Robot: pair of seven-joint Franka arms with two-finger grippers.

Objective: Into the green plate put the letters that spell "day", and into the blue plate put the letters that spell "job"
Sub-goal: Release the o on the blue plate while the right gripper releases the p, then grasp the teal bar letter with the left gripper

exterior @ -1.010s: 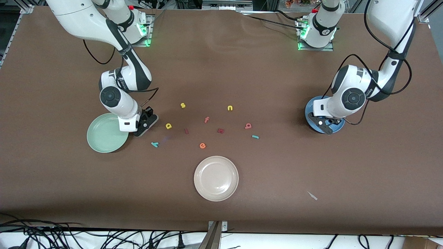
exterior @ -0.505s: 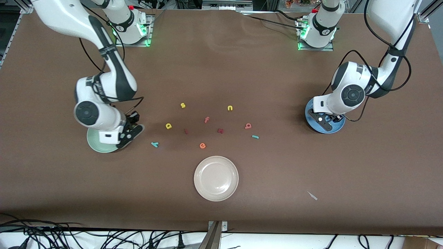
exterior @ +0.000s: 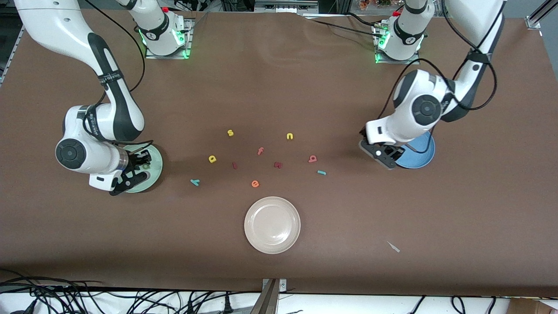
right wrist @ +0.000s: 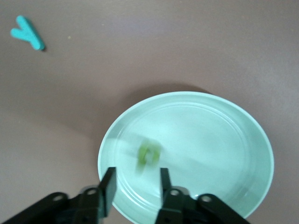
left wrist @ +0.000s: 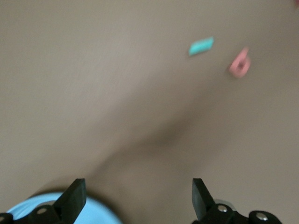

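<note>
**Over the two coloured plates: both end effectors empty, "d" down in the green one**

Over the green plate (exterior: 153, 168), at the right arm's end of the bench (exterior: 279, 78), hangs the right end effector (exterior: 130, 172). Its fingers (right wrist: 108, 186) stand a little apart with nothing between them. In the right wrist view the olive-green "d" (right wrist: 148, 155) shows just past the fingertips, blurred, with the plate under it. In the front view it sits inside the rim, toward the middle of the plate.

Over the edge of the blue plate (exterior: 418, 155), at the left arm's end of the bench, is the left end effector (exterior: 386, 156), on the side of the plate that faces the letters. Its fingers (left wrist: 74, 198) are spread wide and hold nothing. A slice of the plate shows at one fingertip in the left wrist view.

Between the two plates the loose letters lie scattered on the bench. The teal "y" (exterior: 195, 182) and the yellow "a" (exterior: 212, 158) are the ones closest to the green plate, the "y" nearer the front camera. The salmon-pink "b" (exterior: 312, 158) and the teal "j" (exterior: 321, 172) lie closest to the blue plate, the "j" nearer the camera. Among them are a yellow "s" (exterior: 230, 132), a yellow "n" (exterior: 290, 136), a pink "f" (exterior: 260, 151), an orange "e" (exterior: 255, 183) and two small dark red pieces I cannot read.

A cream-white plate (exterior: 272, 225) sits nearest the front camera, well apart from both end effectors.
</note>
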